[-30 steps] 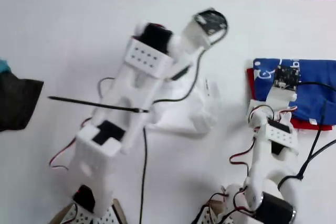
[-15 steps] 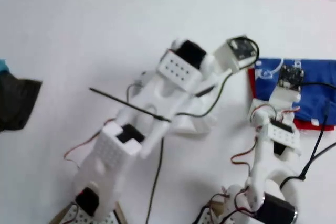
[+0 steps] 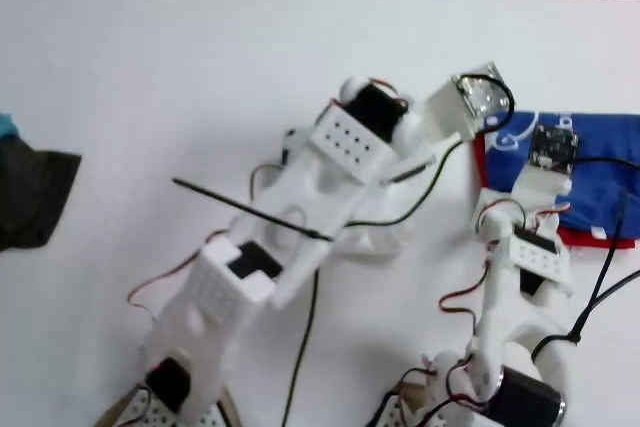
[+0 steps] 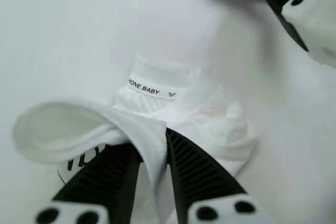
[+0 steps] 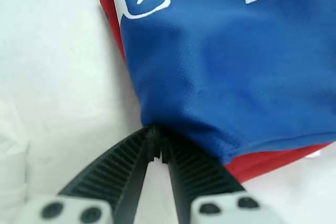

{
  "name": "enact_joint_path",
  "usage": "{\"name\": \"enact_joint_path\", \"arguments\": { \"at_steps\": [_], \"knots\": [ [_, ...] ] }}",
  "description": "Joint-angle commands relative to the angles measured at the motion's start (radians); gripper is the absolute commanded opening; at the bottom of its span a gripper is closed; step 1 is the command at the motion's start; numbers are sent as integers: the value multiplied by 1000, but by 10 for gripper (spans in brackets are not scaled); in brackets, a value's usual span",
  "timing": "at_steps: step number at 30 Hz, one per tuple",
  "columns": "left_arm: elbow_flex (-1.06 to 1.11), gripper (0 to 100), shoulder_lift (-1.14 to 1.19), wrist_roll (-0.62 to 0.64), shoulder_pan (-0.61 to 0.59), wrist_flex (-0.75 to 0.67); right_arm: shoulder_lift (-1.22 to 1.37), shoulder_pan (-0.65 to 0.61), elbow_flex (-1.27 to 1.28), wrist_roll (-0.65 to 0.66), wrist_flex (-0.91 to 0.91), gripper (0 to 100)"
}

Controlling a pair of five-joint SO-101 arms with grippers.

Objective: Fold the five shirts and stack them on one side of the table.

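While the white table (image 3: 150, 67) lies bare across its far half, the blue shirt (image 3: 600, 162) sits atop the red shirt (image 3: 590, 237) at the right side, its near corner clamped in my right claw (image 5: 156, 137). The crumpled white shirt (image 4: 178, 103) lies just left of that stack, one fold pinched in my left claw (image 4: 153, 148). Its carry runs rightward over a narrow strip of table.

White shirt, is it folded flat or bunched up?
Bunched up: the white shirt lies crumpled, one fold pinched in the left gripper.
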Motion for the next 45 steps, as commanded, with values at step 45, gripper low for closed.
{"name": "enact_joint_path", "arguments": {
  "at_steps": [45],
  "knots": [
    [-79, 26, 298, 78, -445, 31, -344, -343, -150, 103, 344, 21]
  ]
}}
